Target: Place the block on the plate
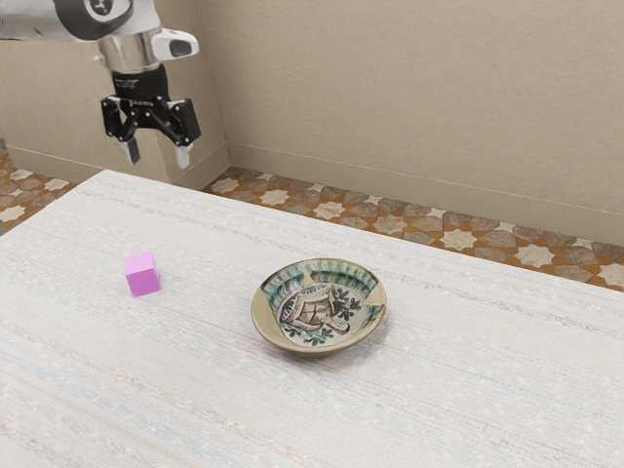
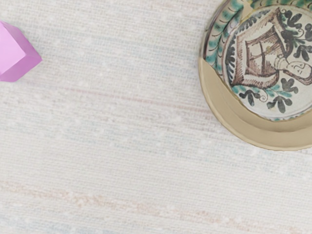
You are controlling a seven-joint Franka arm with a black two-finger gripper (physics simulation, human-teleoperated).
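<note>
My gripper (image 1: 158,156) hangs well above the table near the exterior view's upper left, its two fingers apart with nothing between them. The pink block (image 1: 143,275) rests on the table, lower than the gripper and to the exterior view's left of the plate. The patterned plate (image 1: 319,306), a shallow bowl shape with green, brown and cream painting, lies on the table apart from the block. In the wrist view the block (image 2: 15,54) is cut by the picture's edge, and part of the plate (image 2: 243,120) can be seen.
A white, faintly striped table (image 1: 224,400) carries both things. Behind it are a patterned tile floor (image 1: 390,216) and a beige wall (image 1: 409,97). Bare cloth-like surface (image 1: 210,292) separates block and plate.
</note>
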